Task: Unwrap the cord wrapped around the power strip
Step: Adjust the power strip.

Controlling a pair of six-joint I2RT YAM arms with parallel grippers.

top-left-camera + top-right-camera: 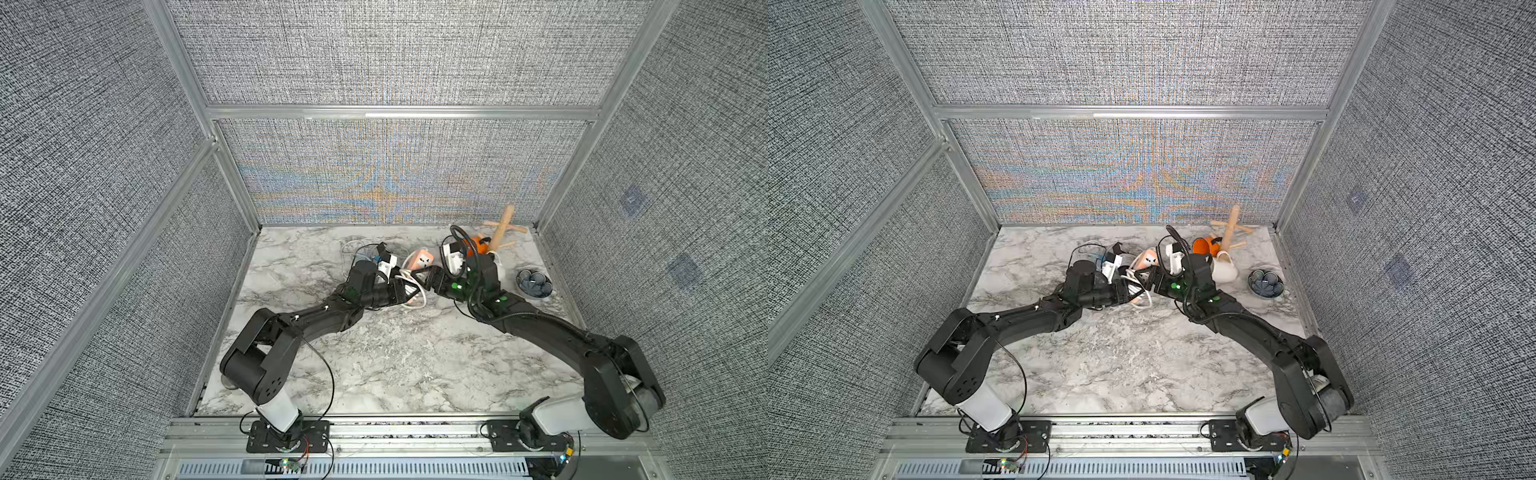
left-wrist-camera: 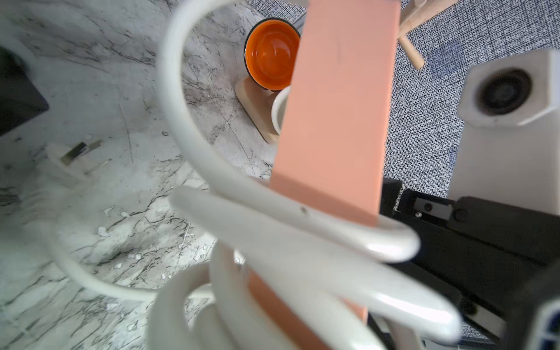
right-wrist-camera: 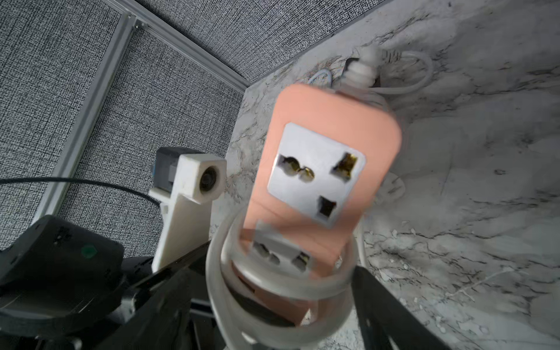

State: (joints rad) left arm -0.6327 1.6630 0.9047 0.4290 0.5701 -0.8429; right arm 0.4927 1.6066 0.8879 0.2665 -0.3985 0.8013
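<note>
Power strip: Your salmon-pink plastic power strip with white sockets (image 3: 327,169) is up off the white-and-grey marble worktop (image 1: 395,365). It is tilted, over the far half, roughly midway between the left and right edges.
Cord: The thick white round cord (image 3: 272,291) circles the strip's lower end in several loose turns, and a slack length trails down to the worktop.
Plug: The white plug with metal prongs (image 2: 72,154) lies loose on the worktop toward the far edge, so that end is free to follow as turns come off.
Left gripper: The left gripper (image 1: 405,292) looks clamped on the strip's lower end, though the cord hides most of its fingers. It reads as your anchor, holding the strip raised so loops can pass around it.
Right gripper: The right gripper (image 1: 422,277) has its jaws spread wide, with its fingers (image 3: 381,309) on either side of the coil and gripping nothing visible. It seems placed to take a turn.
Progress: You look partway through, since wound turns are left.
Risk: Pulling a loop sideways could twist the strip in the left grip.
Surroundings: An orange enamel mug (image 2: 269,54) and a white ceramic mug (image 1: 1224,270) sit by the wooden mug tree (image 1: 503,226) in the far right corner, near the right arm. A small dark patterned bowl (image 1: 534,284) sits by the right edge.
</note>
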